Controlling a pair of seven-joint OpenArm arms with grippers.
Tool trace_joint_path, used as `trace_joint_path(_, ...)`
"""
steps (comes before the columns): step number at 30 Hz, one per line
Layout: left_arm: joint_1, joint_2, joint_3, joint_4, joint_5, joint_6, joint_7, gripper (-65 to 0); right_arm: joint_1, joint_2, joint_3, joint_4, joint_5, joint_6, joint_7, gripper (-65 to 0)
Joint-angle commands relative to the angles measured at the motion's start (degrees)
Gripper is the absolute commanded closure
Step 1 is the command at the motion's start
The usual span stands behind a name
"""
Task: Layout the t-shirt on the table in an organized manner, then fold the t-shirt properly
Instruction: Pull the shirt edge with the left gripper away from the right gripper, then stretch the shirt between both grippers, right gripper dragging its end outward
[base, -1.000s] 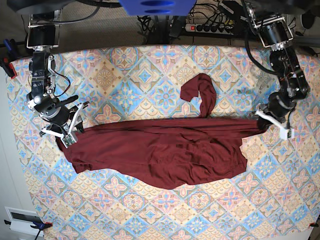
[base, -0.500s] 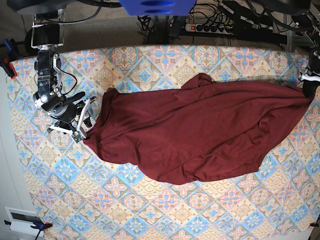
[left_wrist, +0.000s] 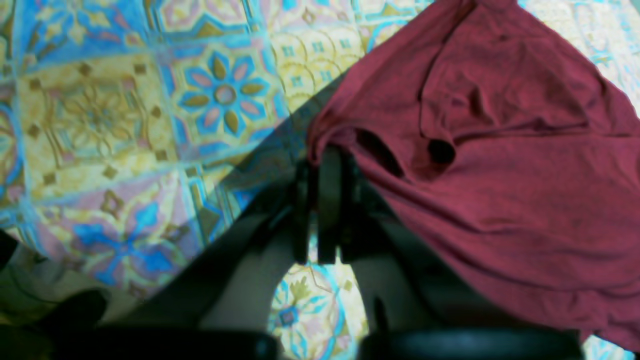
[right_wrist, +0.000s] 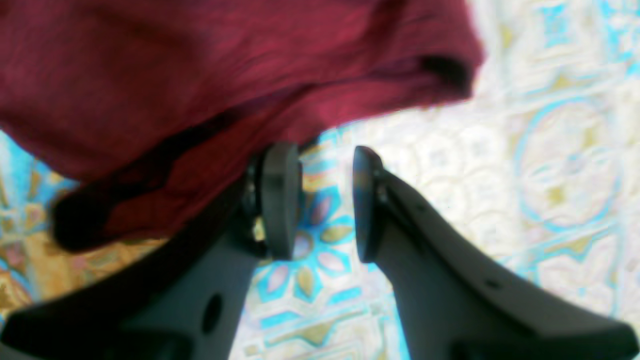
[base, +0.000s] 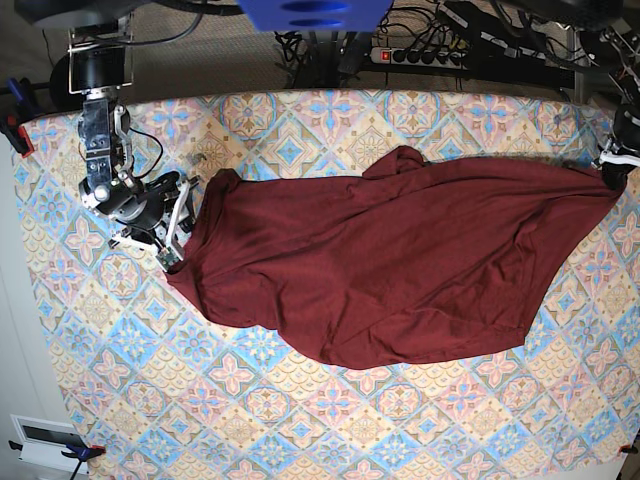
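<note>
The dark maroon t-shirt (base: 400, 260) lies spread across the patterned table (base: 300, 420), wrinkled, one sleeve bunched at the back middle. At the back right edge my left gripper (base: 612, 172) is shut on a corner of the shirt; in the left wrist view its fingers (left_wrist: 324, 165) pinch the hem of the t-shirt (left_wrist: 500, 150). My right gripper (base: 176, 238) sits at the shirt's left edge. In the right wrist view the right gripper (right_wrist: 322, 175) is open, with bare table (right_wrist: 550, 150) showing between its jaws. There the t-shirt (right_wrist: 200, 65) drapes against the outside of the left finger (right_wrist: 280, 200).
A power strip (base: 425, 55) and cables lie behind the table's back edge. Clamps (base: 15, 110) grip the cloth at the left edge. A white box (base: 45, 438) sits off the front left corner.
My left gripper has dragged the shirt's corner to the back right edge, opening the bunched band into a wide sheet. My right gripper has shifted mainly to the right, still open.
</note>
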Motion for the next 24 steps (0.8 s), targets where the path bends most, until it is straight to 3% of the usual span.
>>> trace_joint_path(1,0.15,-1.28,-0.26,0.86,-0.24,-0.16,-1.29,0.0,3.80,1.10,0.60,0.18,0.40,-0.51,1.87,-17.7)
trace_joint_path(12,0.23,-1.28,1.41,0.86,-0.07,-0.16,-1.29,0.0,18.40,1.10,0.60,-15.20,0.40,-0.51,2.31,-19.3)
trace_joint_path(21,0.23,-1.19,1.49,0.77,-0.07,-0.16,-1.29,0.0,19.28,1.02,0.25,-19.25,0.75,-0.43,2.39,-25.6)
trace_joint_path(24,0.23,-1.19,2.46,0.77,-0.07,-0.16,-1.29,0.0,19.28,0.66,0.25,-19.34,4.79,-0.43,2.39,-25.6)
